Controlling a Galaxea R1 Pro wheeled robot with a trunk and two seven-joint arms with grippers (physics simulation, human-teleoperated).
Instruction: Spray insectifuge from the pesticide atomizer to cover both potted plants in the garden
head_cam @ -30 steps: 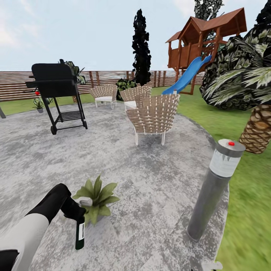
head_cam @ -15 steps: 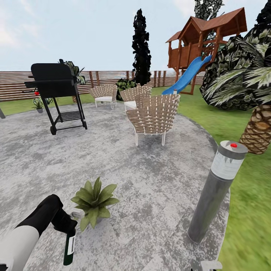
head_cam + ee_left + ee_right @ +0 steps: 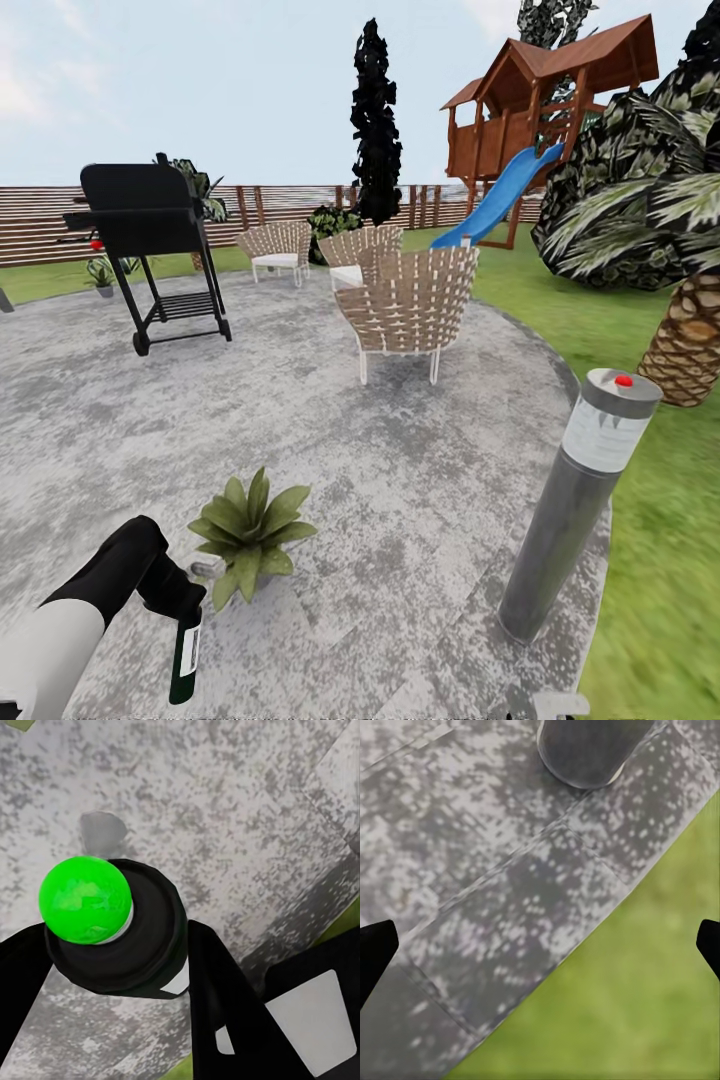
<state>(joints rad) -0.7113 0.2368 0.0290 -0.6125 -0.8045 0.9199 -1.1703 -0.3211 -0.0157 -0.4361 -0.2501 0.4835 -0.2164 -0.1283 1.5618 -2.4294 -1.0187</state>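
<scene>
The pesticide atomizer, a slim dark bottle with a pale label, hangs over the paving at the lower left, with my left gripper shut on its upper end. In the left wrist view the black fingers clamp the dark bottle, which carries a bright green ball. One potted plant, a low green rosette, stands on the patio just right of the bottle. Another small potted plant sits far back by the fence. My right gripper is open over the patio edge and the lawn.
A grey bollard lamp stands at the patio's right rim, its base close to my right gripper. Further back are a black grill, wicker chairs, a palm and a playhouse with a blue slide.
My left arm has drawn down and to the left with the atomizer, away from the rosette. Over the last half second it has held still.
</scene>
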